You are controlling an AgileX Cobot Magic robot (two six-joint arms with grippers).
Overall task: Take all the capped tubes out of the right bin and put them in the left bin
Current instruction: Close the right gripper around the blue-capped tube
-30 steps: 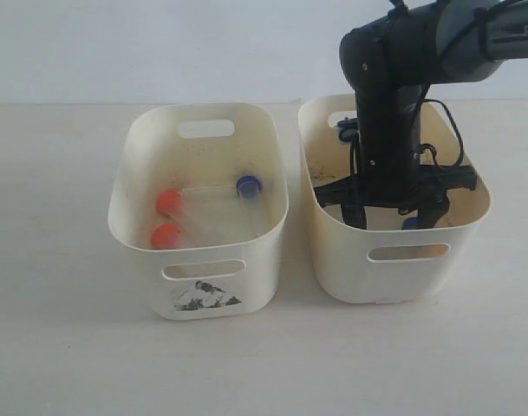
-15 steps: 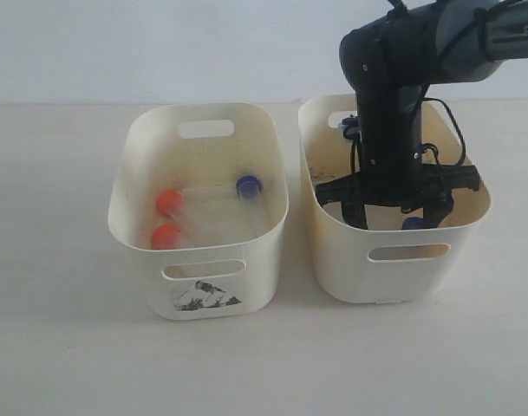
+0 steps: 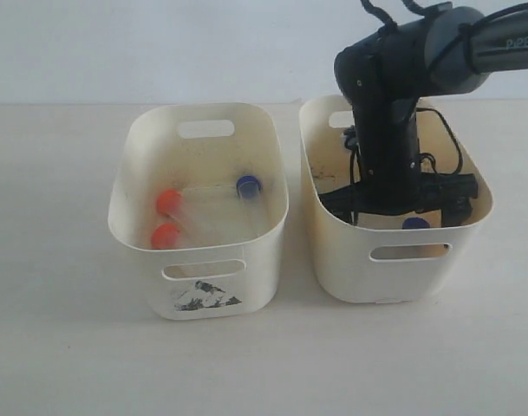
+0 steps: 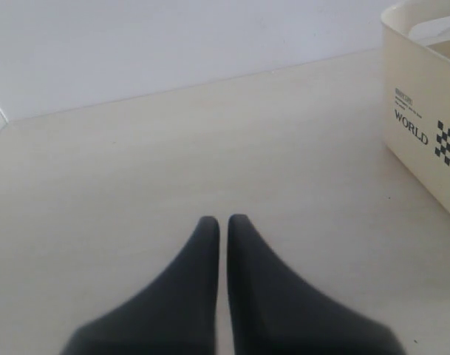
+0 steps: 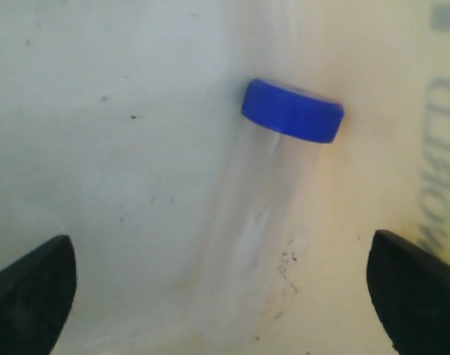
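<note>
Blue-capped tube, the last one, lies on the right bin floor. Right fingers have just spread wide and sunk lower, straddling it; a grab looks imminent. Three tubes sit in the left bin. Left fingers closed, empty, over the table.

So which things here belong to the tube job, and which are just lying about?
Job: right bin; left bin; lone blue tube in the right bin, under the open right hand; two orange tubes and the other blue tube in the left bin.
Idle: left hand, shut, over the table.
</note>
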